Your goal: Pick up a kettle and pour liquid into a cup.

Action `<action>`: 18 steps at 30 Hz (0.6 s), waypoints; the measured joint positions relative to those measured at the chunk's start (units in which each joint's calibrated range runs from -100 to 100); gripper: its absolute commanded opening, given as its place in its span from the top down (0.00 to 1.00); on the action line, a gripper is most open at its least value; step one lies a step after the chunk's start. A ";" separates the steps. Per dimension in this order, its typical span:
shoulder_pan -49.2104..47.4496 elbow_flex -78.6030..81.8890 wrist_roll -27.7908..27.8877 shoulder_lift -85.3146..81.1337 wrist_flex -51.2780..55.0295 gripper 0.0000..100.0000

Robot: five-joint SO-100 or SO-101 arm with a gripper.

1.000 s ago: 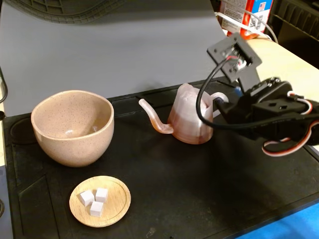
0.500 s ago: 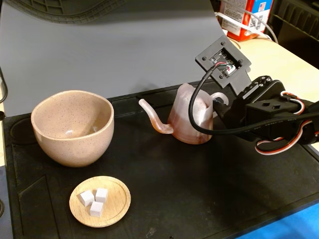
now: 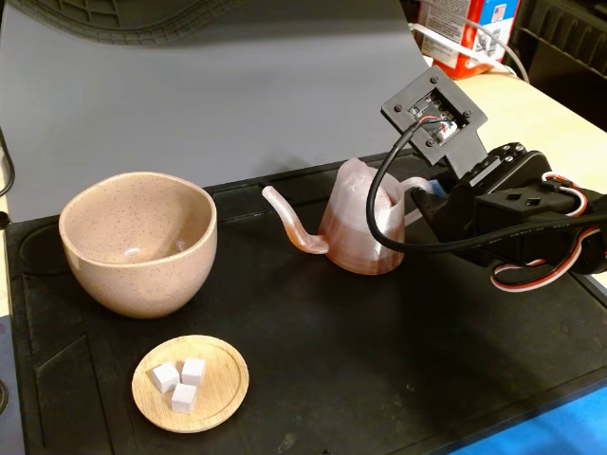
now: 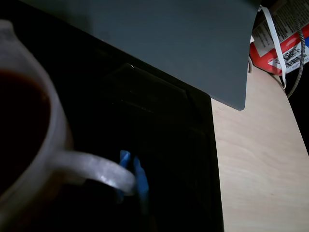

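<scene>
— Black plastic, all of it: the arm (image 3: 531, 213) comes in from the right edge of the dark mat (image 3: 379, 379) in the fixed view, lying low and nearly level, its forearm pointing left toward the kettle (image 3: 356, 227). A square black camera plate (image 3: 433, 112) stands tilted above the wrist, with a thick black cable (image 3: 379, 204) looping down in front of the kettle's body.

— And the gripper?

— The gripper (image 3: 417, 194) sits right at the kettle's handle side. A bit of blue shows there, and the wrist view has a blue fingertip (image 4: 135, 176) just behind the pale loop handle (image 4: 96, 169). Whether the jaws are closed on the handle or only beside it, I cannot tell; the cable and the kettle cover the spot in one view and the other is too dark.

— Where does the kettle stand?

— Upright on the mat, toward the back edge and right of centre, spout (image 3: 289, 223) curving left toward the cup (image 3: 137, 242). The cup is near the mat's left edge, well apart from the spout tip. A small wooden dish (image 3: 190, 382) with three white cubes (image 3: 180, 384) lies near the front edge, below the cup.

— Any liquid?

— The liquid (image 4: 19, 125) shows as a dark reddish pool inside the kettle's rim in the wrist view, cut off by the left edge. The cup's inside looks pale; a faint sheen at the bottom is too unclear to call.
</scene>
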 measured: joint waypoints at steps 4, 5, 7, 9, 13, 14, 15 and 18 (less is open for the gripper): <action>-0.53 0.78 -0.79 -5.05 0.35 0.99; -0.60 0.68 -1.00 -5.57 0.35 0.99; -1.59 0.68 -1.52 -10.19 4.73 0.99; -1.59 0.78 -1.68 -14.55 8.84 0.99; -2.42 0.78 -1.68 -16.01 9.10 0.99; -3.55 0.78 -1.68 -17.55 11.55 0.99; -3.70 0.78 -1.73 -18.84 13.57 0.99; -4.16 0.00 -1.68 -20.29 14.35 0.99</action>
